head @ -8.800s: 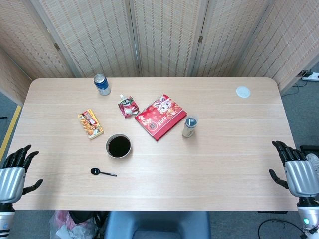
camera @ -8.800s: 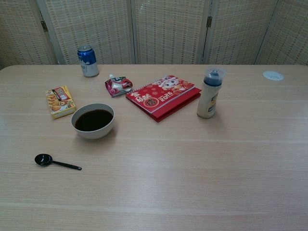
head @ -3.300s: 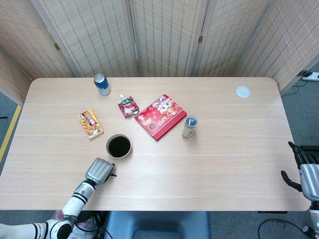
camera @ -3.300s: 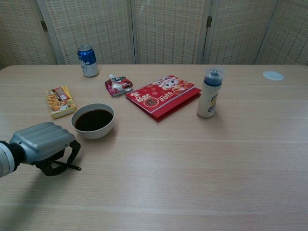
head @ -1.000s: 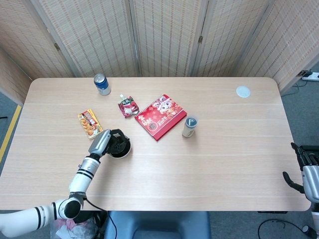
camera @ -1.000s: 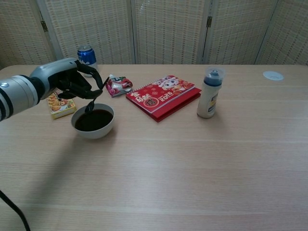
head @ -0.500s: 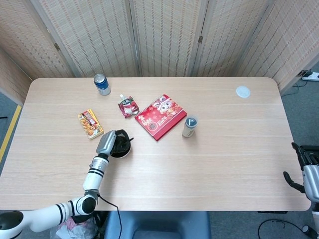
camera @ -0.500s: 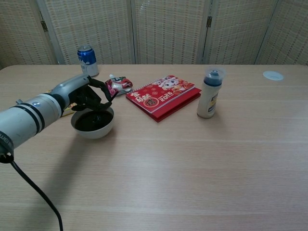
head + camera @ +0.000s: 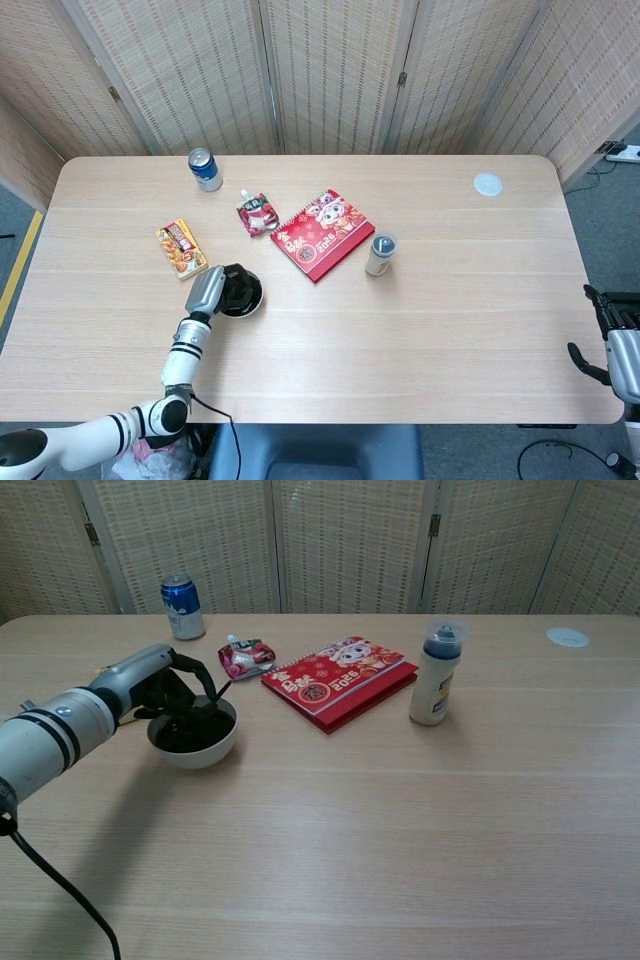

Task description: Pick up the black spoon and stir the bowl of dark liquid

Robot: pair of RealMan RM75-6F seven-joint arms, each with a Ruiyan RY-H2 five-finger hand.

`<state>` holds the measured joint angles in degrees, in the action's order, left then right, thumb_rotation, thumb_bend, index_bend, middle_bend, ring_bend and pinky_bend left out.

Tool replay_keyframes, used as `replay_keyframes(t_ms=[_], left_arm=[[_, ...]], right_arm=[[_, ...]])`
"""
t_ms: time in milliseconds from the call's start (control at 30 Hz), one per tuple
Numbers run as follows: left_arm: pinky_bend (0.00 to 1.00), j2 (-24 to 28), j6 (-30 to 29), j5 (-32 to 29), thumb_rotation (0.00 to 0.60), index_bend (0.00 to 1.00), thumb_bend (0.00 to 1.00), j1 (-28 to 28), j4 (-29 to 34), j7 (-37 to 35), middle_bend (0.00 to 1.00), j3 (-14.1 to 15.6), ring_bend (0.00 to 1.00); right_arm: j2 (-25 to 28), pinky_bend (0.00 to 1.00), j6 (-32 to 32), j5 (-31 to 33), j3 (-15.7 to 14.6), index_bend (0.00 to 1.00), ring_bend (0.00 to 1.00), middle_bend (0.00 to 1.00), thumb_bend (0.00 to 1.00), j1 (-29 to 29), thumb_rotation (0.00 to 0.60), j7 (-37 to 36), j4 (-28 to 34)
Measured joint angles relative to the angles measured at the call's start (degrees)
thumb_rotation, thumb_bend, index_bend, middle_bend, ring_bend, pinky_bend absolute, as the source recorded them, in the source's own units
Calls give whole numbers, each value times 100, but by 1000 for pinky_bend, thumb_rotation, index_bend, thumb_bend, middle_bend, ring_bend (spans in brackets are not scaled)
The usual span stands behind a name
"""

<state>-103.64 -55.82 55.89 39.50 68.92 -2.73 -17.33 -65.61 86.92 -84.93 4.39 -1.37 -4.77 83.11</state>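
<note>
My left hand (image 9: 165,690) (image 9: 208,290) hovers over the left side of the pale bowl (image 9: 205,750) (image 9: 248,306) of dark liquid and grips the black spoon (image 9: 216,698). The spoon's handle sticks up to the right past the fingers; its scoop end points down into the liquid and is hidden behind the hand. The head view shows the hand covering the bowl's left half. My right hand (image 9: 622,350) sits off the table's right edge, fingers open, holding nothing, seen only in the head view.
A yellow snack box (image 9: 181,249) lies just left of the bowl, a blue can (image 9: 182,607) at the back left. A red pouch (image 9: 245,657), a red notebook (image 9: 340,680), a capped bottle (image 9: 436,674) and a white disc (image 9: 567,636) stand further right.
My left hand has moved in from the table's left edge and sunk lower over the bowl, bringing the spoon down into the dark liquid. My right hand has shifted a little to the right.
</note>
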Motion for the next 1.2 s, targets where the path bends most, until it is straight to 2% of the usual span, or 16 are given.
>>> replay_keyframes(t_ms=[300,833,1200], left_arm=[[1000,55,61,91,600,655,475,-43,372,171,1000,87,990],[1000,-233,219,-101,600,660,475,240,-384,427,1000,-199,990],[1000,138,130,65,600,665,476,-73,114,493,1000,98,990]], right_arm=[[-2,275,32,-13,-11,0,332,200,238,21,600,-25,-10],[12,275,99,10,-14,0,336,200,238,86,600,-62,-7],[-4,275,77,-34,-12,0,341,200,239,53,600,-75,-27]])
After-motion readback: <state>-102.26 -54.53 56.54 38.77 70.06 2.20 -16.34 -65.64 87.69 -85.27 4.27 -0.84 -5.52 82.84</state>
